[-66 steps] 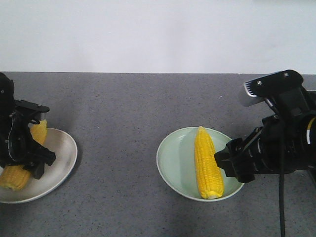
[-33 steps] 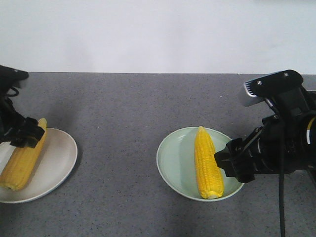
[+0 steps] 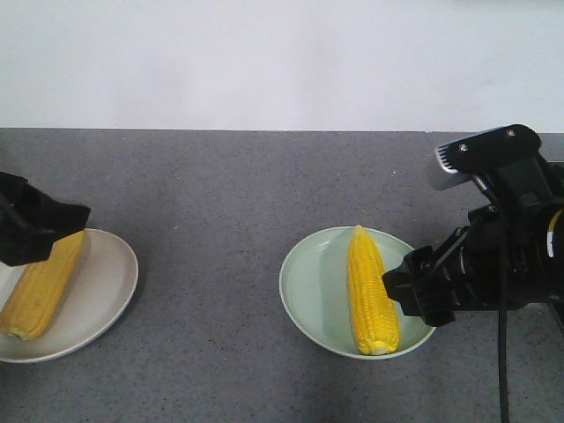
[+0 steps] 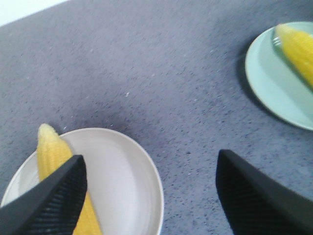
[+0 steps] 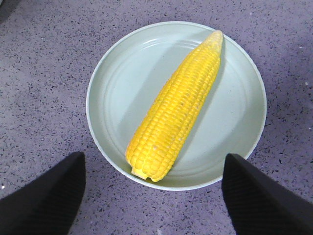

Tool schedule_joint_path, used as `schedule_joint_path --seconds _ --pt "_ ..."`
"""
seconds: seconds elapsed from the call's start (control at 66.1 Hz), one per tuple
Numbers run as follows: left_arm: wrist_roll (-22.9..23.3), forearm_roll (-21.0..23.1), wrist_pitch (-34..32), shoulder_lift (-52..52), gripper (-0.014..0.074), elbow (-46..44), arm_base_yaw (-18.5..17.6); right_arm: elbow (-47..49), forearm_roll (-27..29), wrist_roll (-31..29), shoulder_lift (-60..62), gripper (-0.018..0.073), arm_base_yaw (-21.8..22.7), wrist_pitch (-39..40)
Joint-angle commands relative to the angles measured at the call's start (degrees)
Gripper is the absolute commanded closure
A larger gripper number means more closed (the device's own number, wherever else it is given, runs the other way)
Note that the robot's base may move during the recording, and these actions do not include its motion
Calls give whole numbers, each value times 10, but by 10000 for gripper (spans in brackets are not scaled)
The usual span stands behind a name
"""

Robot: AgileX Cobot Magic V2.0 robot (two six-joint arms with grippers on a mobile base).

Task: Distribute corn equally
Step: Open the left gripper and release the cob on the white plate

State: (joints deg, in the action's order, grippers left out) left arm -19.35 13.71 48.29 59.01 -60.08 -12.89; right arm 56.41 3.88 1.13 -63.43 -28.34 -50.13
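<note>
Two corn cobs in view, one per plate, on a gray speckled tabletop [image 3: 220,220]. Left: white plate [image 3: 106,291] w/ a corn cob [image 3: 40,286] lying diagonally, narrow tip toward the far wall, blunt end near the plate's front-left rim; upper end partly hidden by the left gripper [image 4: 151,196] in front view. Left wrist cam shows same cob [image 4: 51,152] at the plate's left side, pale tip pointing away. Left gripper's fingers spread wide, nothing btwn them, above the white plate's [image 4: 127,181] right half & bare table; not touching the cob. Right: pale green plate [image 3: 308,282] w/ a second corn cob [image 3: 370,291] lying approx. lengthwise across the middle, tip away from the robot. Right gripper [image 5: 151,196] also wide open, empty, fingers straddling the green plate's [image 5: 244,122] near rim, blunt end of cob [image 5: 176,112] just ahead of them; no contact. Plates well apart.
</note>
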Motion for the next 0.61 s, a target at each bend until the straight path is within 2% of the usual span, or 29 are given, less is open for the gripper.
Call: schedule_joint_path --seconds 0.0,0.182,0.469,0.59 --pt "-22 55 -75 -51 63 27 -4 13 -3 -5 11 3 0 25" --pt "-25 103 -115 -104 63 88 -4 13 -3 -5 11 3 0 25" --pt "-25 103 -150 -154 65 135 -4 13 -3 -5 11 5 0 25" --pt "-25 102 -150 -154 111 135 -4 13 -3 -5 11 55 0 23"
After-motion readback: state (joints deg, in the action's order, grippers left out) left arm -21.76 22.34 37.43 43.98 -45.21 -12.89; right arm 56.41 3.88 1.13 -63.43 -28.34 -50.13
